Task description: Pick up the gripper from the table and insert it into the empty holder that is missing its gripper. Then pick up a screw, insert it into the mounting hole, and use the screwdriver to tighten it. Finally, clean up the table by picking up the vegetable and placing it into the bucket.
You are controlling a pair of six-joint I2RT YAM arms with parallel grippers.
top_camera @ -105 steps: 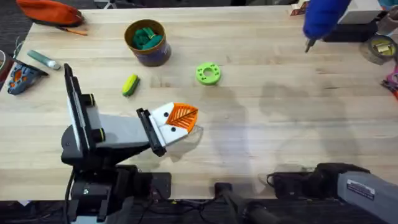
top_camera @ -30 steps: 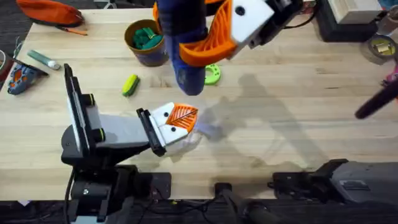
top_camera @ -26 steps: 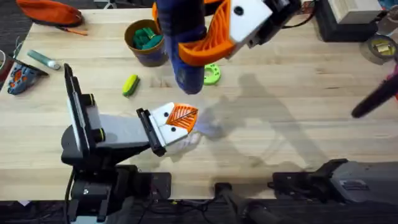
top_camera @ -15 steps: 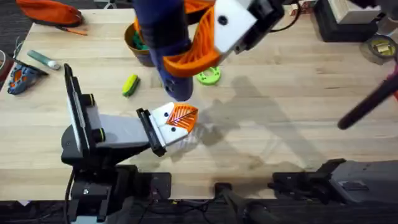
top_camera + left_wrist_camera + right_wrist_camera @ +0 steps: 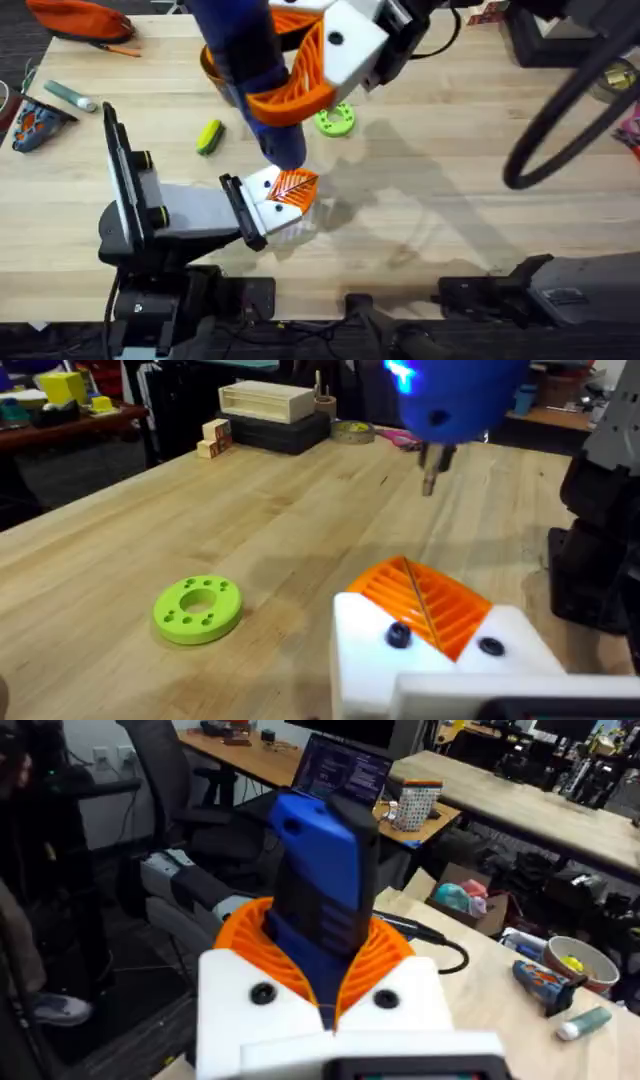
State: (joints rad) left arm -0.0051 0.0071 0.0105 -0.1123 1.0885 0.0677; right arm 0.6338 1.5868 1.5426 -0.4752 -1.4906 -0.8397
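While the left arm rests low on the surface (image 5: 450, 150), items run left to right. Vegetable (image 5: 208, 137): small, light, lying loose left of the holder. Left pincer (image 5: 287, 195): orange gripper (image 5: 425, 603) seated in white holder (image 5: 440, 660); whether apart or together, cannot tell. Screwdriver (image 5: 255, 70): stiff, fat, probably weighty, best taken mid-barrel; right pincer (image 5: 330, 995) is clamped there, tip just above the holder. Green disc (image 5: 335, 118): beyond, apart.

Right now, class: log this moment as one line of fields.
right tool: holds fat blue screwdriver | tip: above orange finger piece | yellow toy vegetable: on table
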